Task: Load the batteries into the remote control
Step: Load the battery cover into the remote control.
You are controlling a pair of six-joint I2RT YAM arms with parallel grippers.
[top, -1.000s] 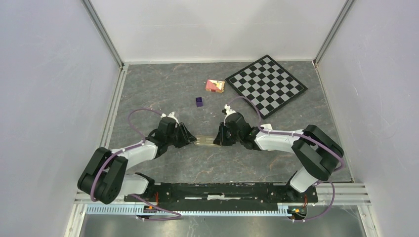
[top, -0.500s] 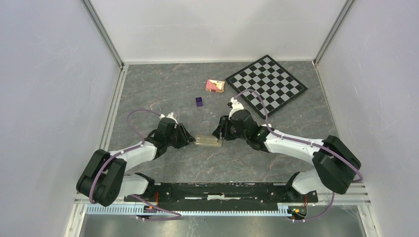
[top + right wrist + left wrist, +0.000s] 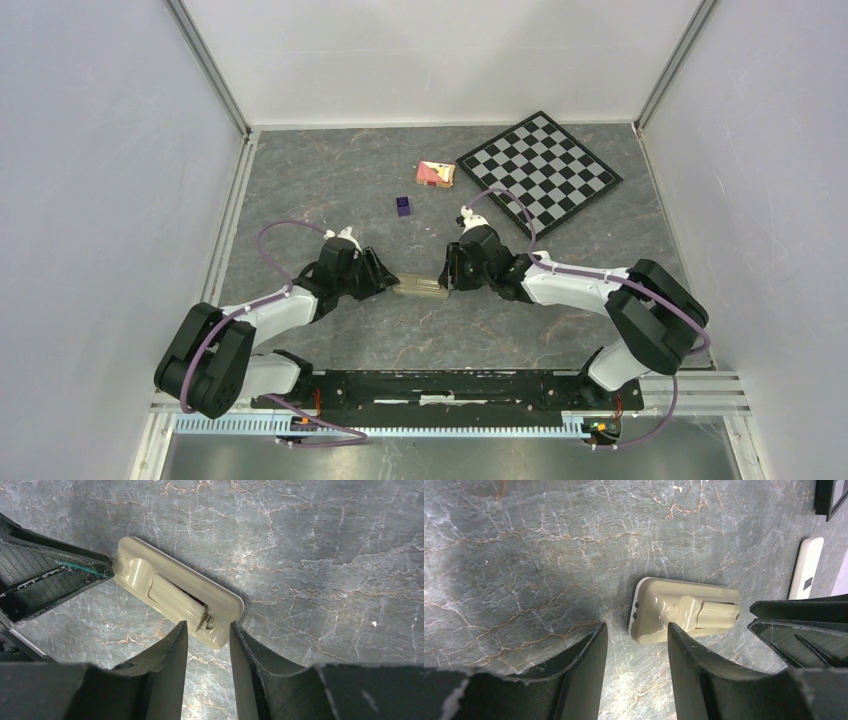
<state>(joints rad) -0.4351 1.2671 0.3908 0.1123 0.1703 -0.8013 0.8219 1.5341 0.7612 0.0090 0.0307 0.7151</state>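
Remote control (image 3: pixel 165 587), perhaps touching right claw (image 3: pixel 208 630)

text: none readable | remote control (image 3: pixel 684 611) shell: no legible marking | views: all three

Table top (image 3: pixel 330 180): dark grey stone-look slab, pale and rusty veins, slight sheen. Back wall (image 3: pixel 440 60), left wall (image 3: pixel 90 200), right wall (image 3: pixel 770 200): plain white panels, faint lilac cast, closing in table on three sides. Metal posts (image 3: pixel 207 65) at both far corners. Metal track (image 3: pixel 232 215) along left table edge. Black rail (image 3: pixel 450 385) across near edge. Checkerboard (image 3: pixel 538 172) flat at far right, turned corner-on. Light even, diffuse; shadows soft.
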